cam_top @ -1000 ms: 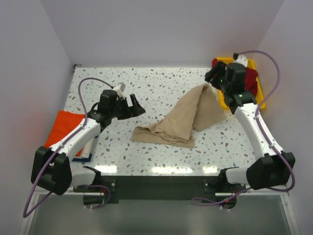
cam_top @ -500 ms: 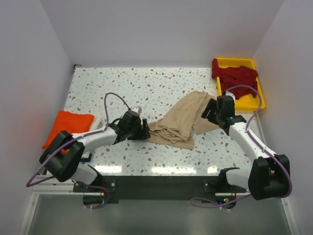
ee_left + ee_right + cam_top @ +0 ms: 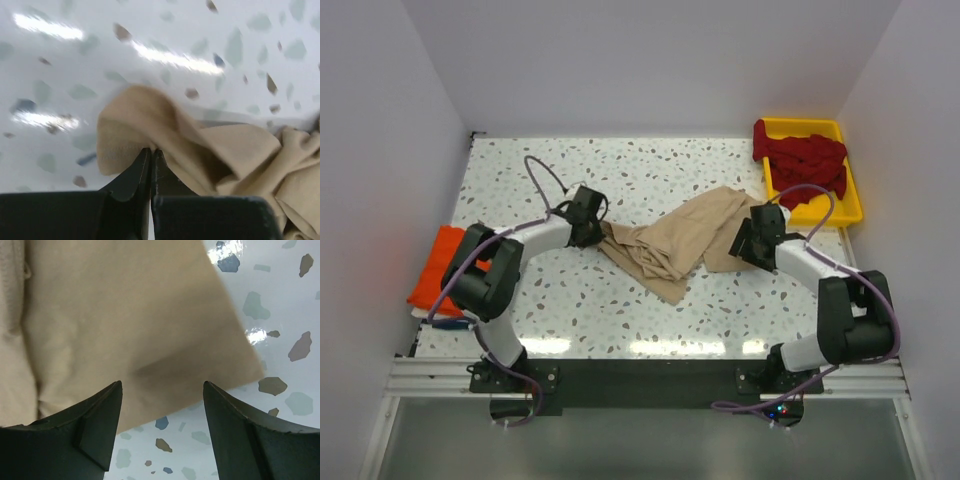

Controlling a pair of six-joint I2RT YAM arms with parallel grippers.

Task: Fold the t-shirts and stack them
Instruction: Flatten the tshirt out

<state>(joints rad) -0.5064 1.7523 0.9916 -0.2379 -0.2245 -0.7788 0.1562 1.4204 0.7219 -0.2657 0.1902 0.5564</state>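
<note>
On the white speckled table (image 3: 650, 170) lie a crumpled beige cloth t-shirt (image 3: 670, 245) mid-table, a folded bright orange t-shirt (image 3: 435, 270) at the left, and a yellow plastic tray (image 3: 825, 213) far right.

Middle blocked, far table (image 3: 640, 165) strip open
The beige t-shirt (image 3: 670, 245) spreads across the middle; the yellow tray (image 3: 848, 214) takes the far right corner, the orange t-shirt (image 3: 432, 268) the left edge.

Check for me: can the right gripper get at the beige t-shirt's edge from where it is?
Probably yes. The right gripper is open, with the beige t-shirt and its edge right in front of the jaws and nothing between. The left gripper pinches the opposite end, well clear.
</note>
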